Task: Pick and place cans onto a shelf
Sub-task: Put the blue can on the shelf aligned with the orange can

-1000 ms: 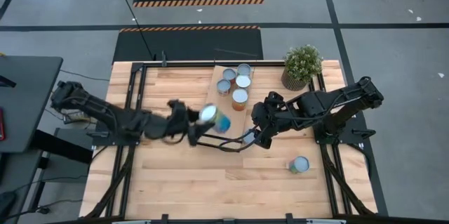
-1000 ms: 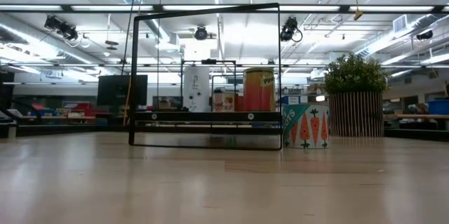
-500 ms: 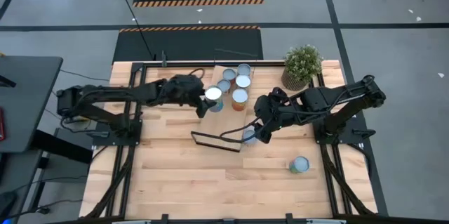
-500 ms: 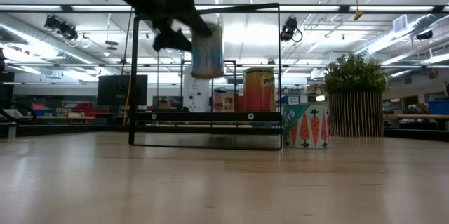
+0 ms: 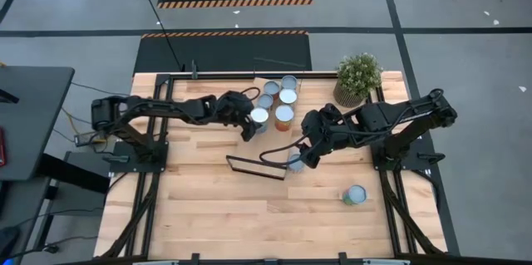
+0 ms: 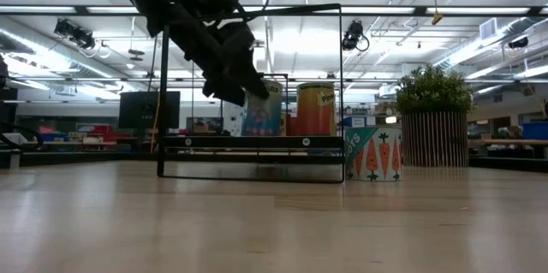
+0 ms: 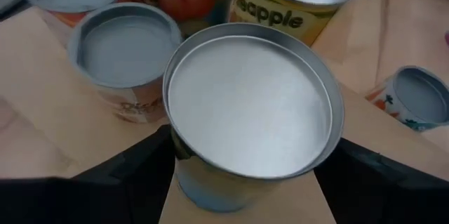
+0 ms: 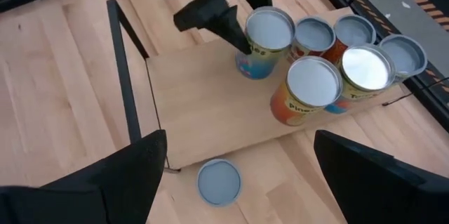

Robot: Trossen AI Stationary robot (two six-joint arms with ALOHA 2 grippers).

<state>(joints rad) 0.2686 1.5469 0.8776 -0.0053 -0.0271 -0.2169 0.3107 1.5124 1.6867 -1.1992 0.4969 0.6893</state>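
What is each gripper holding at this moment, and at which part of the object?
The left gripper holds a can by its sides just below the rim, upright over the shelf. The right gripper is open and holds nothing.

The plank table (image 5: pixel 191 207) carries the shelf (image 5: pixel 268 132), a potted plant (image 5: pixel 357 78) at the far right corner, and two loose cans (image 5: pixel 355 194) (image 5: pixel 294 162). Five cans (image 5: pixel 284 115) cluster on the shelf's far end.

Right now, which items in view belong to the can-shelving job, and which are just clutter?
Job items:
held can in left gripper
five shelved cans
shelf
can by frame
loose can
right gripper, hovering

Bystanders:
potted plant
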